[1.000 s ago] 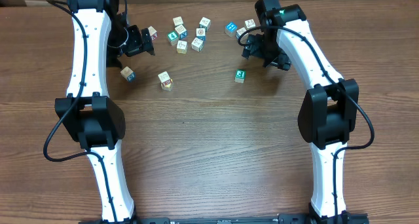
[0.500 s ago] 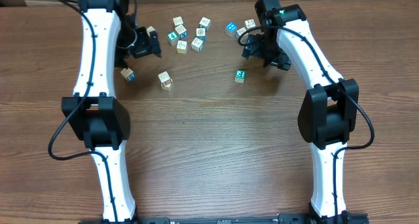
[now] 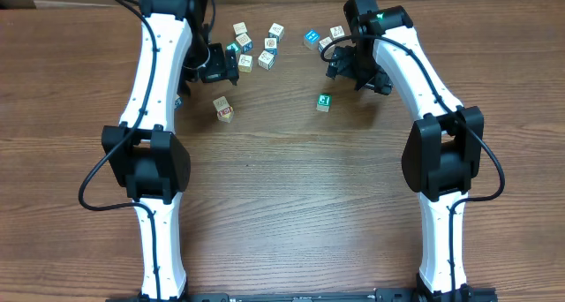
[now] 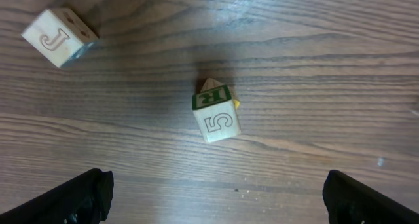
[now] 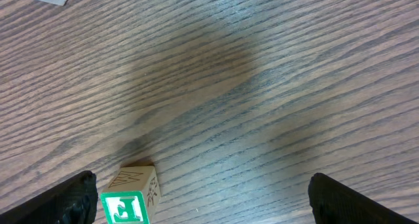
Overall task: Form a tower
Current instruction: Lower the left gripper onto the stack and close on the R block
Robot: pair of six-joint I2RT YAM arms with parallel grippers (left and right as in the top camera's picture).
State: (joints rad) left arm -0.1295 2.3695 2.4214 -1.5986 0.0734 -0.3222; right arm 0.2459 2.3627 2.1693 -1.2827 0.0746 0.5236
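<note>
wooden cubes (image 3: 265, 59) scattered on table (image 3: 291, 187), two stacked; both jaws wide, empty.

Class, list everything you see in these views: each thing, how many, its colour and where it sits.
alphabet cubes: about a dozen, pale wood with blue and green faces, scattered along the far side.
table: one, brown wood grain, beneath everything.
arms: two, white with black joints, left arm and right arm at either side.
tools: two, black, left tool open near the cube marked 5, right tool open near the green-faced cube.
</note>
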